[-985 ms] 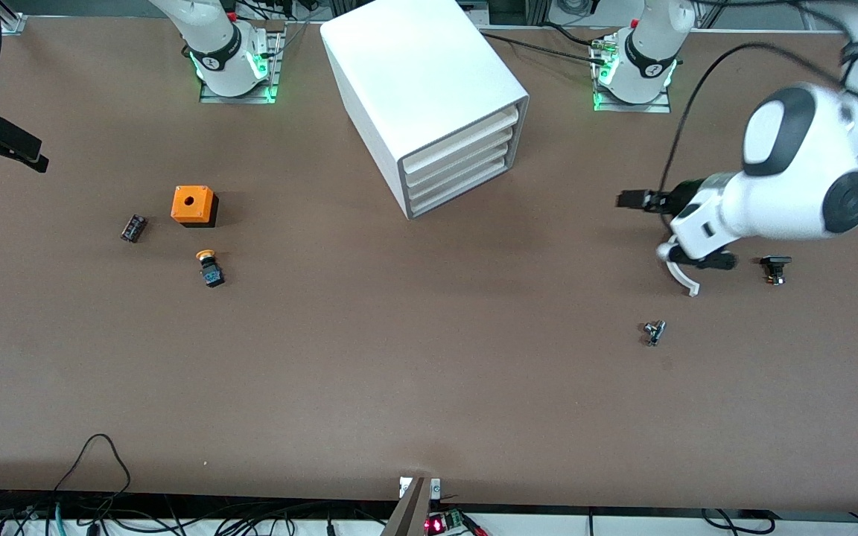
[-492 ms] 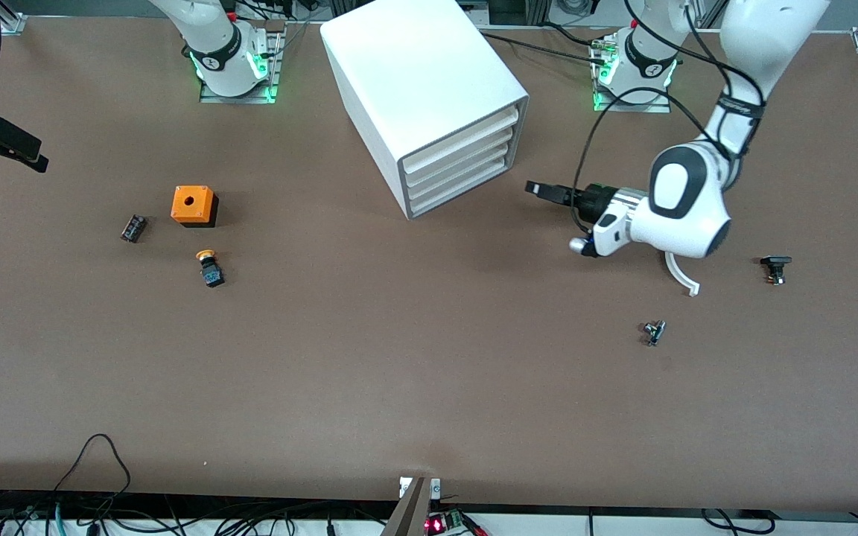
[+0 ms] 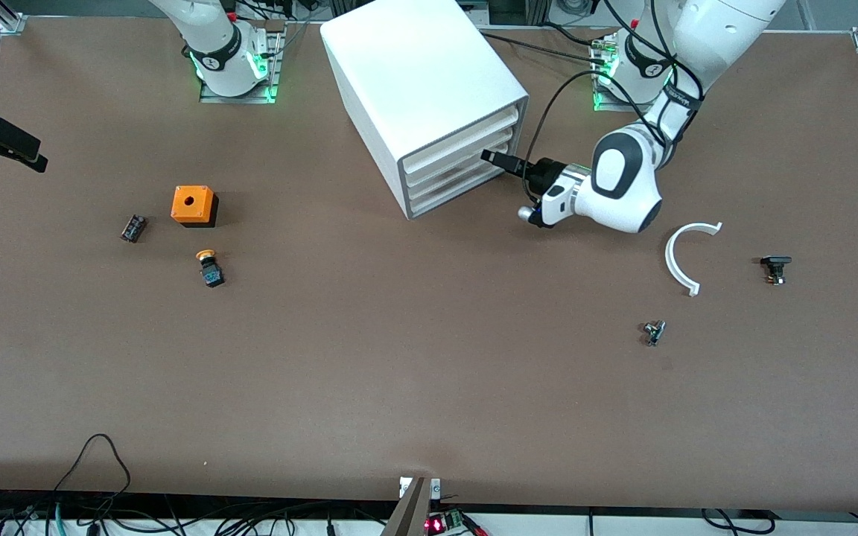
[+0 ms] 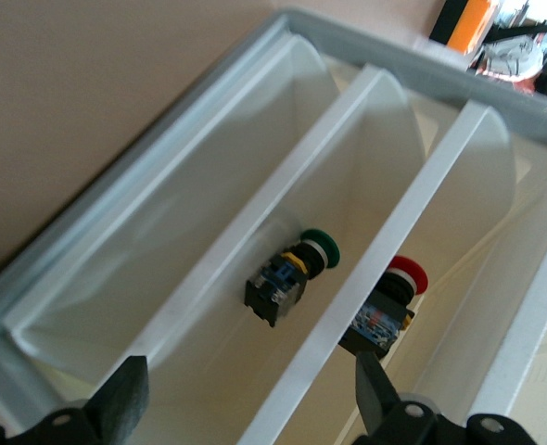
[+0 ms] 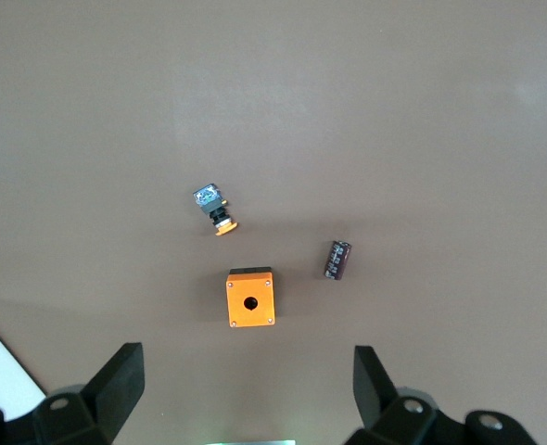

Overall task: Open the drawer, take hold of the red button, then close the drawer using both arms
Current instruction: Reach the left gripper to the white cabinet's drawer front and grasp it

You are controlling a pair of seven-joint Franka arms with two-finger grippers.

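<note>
The white cabinet (image 3: 429,82) stands near the arms' bases, its stacked drawer fronts (image 3: 459,167) all shut. My left gripper (image 3: 494,158) is open and empty, right at those fronts without holding anything. In the left wrist view the open gripper (image 4: 246,403) faces the drawers. A button with a red cap (image 4: 394,301) lies in one drawer (image 4: 459,213), and a green-capped button (image 4: 292,273) lies in the drawer beside it. My right gripper (image 3: 23,152) waits, open and empty, high over the right arm's end of the table, as its wrist view (image 5: 246,399) shows.
An orange box with a hole (image 3: 194,205), an orange-yellow capped button (image 3: 210,268) and a small dark cylinder (image 3: 133,228) lie toward the right arm's end. A white curved strip (image 3: 686,257), a black part (image 3: 774,268) and a small metal part (image 3: 653,331) lie toward the left arm's end.
My left arm has swung from over the left arm's end of the table to the cabinet's drawer fronts, uncovering the white curved strip. The right arm has not moved.
</note>
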